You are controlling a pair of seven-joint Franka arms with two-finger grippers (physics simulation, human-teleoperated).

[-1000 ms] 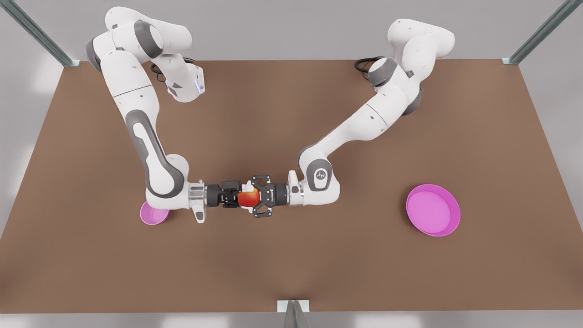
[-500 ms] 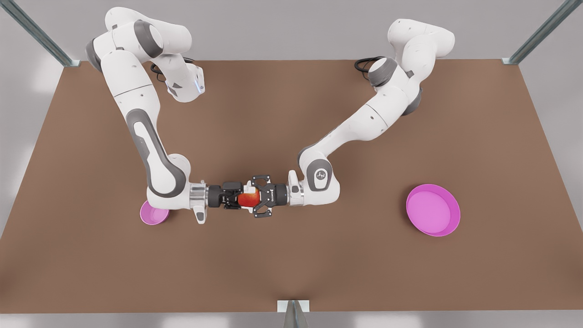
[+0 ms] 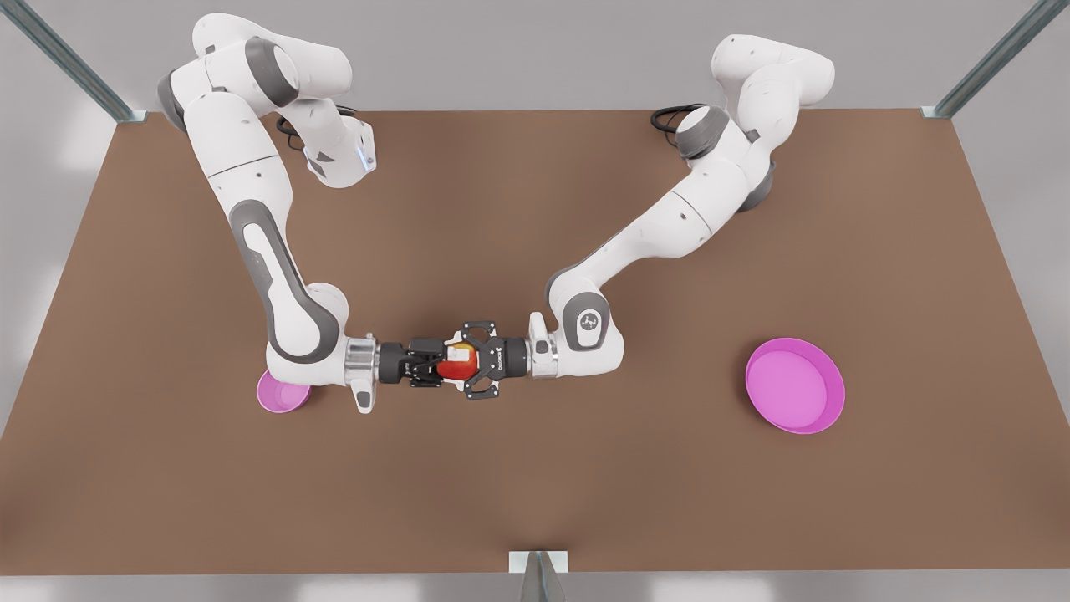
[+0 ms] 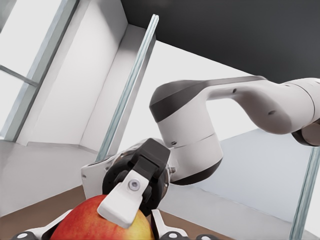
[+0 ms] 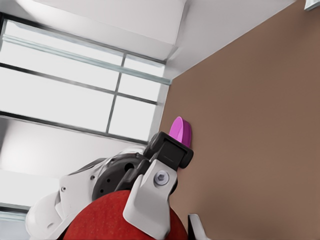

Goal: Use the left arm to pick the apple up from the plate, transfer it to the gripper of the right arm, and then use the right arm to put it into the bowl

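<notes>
1. The small round red-and-yellow apple (image 3: pixel 458 366) hangs above the middle of the brown tabletop (image 3: pixel 535 493), between two grippers that meet tip to tip.
2. The left arm's broad black linkage-frame gripper (image 3: pixel 465 361) reaches in from the front view's right. It is clamped on the apple, its frames bowed out on either side.
3. The right arm's slim black gripper (image 3: pixel 445 362), behind a silver cuff, reaches in from the front view's left. In the left wrist view its white pad (image 4: pixel 122 202) lies flat on the apple's skin, so it is closed on the fruit too.
4. The small deep magenta bowl (image 3: pixel 280 395) sits just beside the right arm's wrist, partly hidden by it.
5. The wide shallow magenta plate (image 3: pixel 794 386) is well apart, on the front view's right.
</notes>
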